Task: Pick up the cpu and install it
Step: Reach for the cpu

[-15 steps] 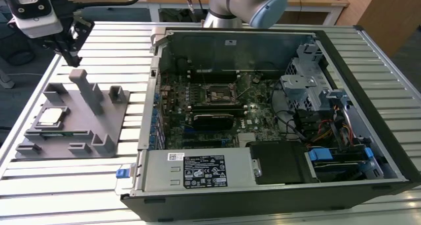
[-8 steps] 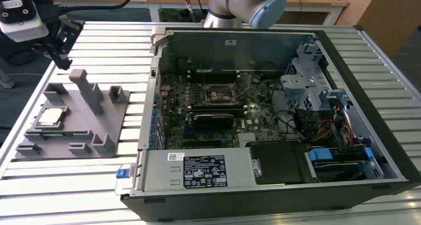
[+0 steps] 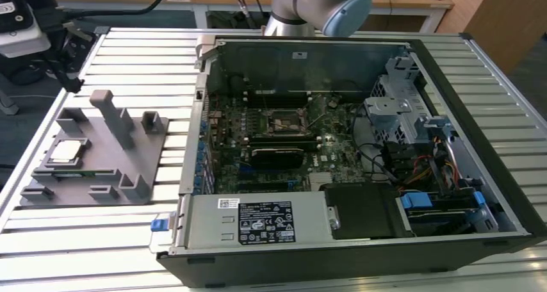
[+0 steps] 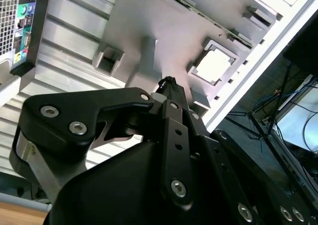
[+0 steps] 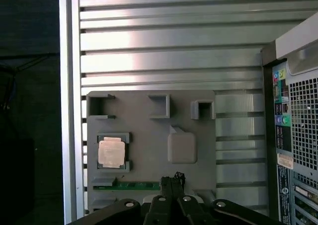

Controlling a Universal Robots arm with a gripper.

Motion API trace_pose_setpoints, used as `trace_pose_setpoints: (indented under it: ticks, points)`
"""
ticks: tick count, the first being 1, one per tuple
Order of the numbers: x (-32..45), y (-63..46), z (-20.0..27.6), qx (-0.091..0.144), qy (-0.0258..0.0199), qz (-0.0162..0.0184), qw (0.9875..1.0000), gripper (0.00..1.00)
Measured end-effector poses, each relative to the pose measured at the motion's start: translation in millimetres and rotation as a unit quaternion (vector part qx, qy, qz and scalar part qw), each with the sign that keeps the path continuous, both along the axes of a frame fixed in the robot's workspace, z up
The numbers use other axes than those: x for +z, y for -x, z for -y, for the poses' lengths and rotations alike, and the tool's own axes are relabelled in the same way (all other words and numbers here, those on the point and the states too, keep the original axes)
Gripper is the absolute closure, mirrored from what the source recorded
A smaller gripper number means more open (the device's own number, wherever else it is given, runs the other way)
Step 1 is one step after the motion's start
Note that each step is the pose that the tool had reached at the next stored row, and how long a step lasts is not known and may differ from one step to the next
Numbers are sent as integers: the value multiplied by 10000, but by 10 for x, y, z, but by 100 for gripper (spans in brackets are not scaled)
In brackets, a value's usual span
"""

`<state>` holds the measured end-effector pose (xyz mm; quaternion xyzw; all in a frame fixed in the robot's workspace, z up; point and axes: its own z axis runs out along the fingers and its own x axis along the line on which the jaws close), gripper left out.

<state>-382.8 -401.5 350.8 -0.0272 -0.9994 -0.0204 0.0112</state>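
The cpu lies flat, shiny side up, in a square pocket of the grey holder. The holder rests on the slatted metal counter. In the exterior view the holder sits at 9 o'clock from the open computer case, on the exterior view's left and just beside the case wall.

The dark square socket is in the middle of the green board inside the case. The cpu is well apart from it, toward 9 o'clock and outside the case. A narrow green memory stick lies in a slot of the holder at 6 o'clock from the cpu, near it. A tall grey post stands up from the holder at about 1 to 2 o'clock from the cpu.

The robot arm shows at 12 o'clock in the exterior view, behind the case.

In both wrist views the jaws are clenched together with nothing between them and are raised above the holder. In the first wrist view their tips lie over the holder's edge close to the memory stick, and the cpu sits apart from them in its pocket. In the second wrist view the cpu shows bright beyond the tips, untouched.
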Motion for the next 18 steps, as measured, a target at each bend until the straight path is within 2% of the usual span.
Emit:
trace_pose_setpoints:
  ticks: [7, 10, 18]
  points:
    - [-55, 141, 63, 18, 0, -1, 10000, 89]
    - [-78, 209, 74, 28, 0, 0, 10000, 89]
    - [-131, 555, 74, 34, 1, 0, 10000, 89]
